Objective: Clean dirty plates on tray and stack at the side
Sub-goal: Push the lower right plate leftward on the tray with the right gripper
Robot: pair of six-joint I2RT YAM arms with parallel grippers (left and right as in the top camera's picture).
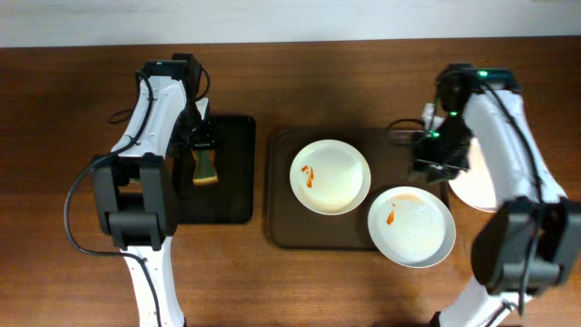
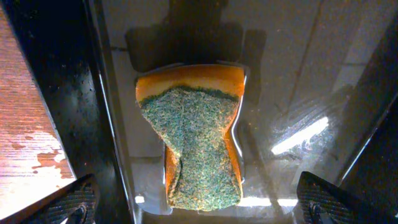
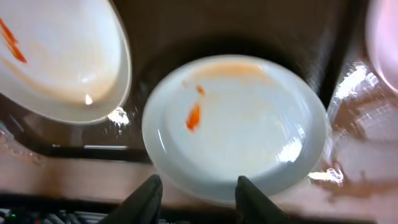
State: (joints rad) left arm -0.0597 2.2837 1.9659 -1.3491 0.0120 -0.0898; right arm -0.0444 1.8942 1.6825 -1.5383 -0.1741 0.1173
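Three round, shallow white plates: one sauce-smeared plate (image 1: 330, 176), a second smeared plate (image 1: 411, 226) and a third plate (image 1: 472, 189). Two trays: one large brown rectangular tray (image 1: 281, 227) and one smaller black tray (image 1: 231, 182). One orange sponge (image 2: 196, 143) with a green scouring face.

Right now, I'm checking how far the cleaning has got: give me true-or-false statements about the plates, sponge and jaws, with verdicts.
The middle plate carries a red smear. True.
The sponge lies on the brown tray. False: it lies on the black tray.
The left gripper has its jaws shut on the sponge. False: they stand wide open over it.
A third plate lies off the brown tray, partly hidden by the right arm. True.
The near plate is wiped clean. False: it shows a red smear.
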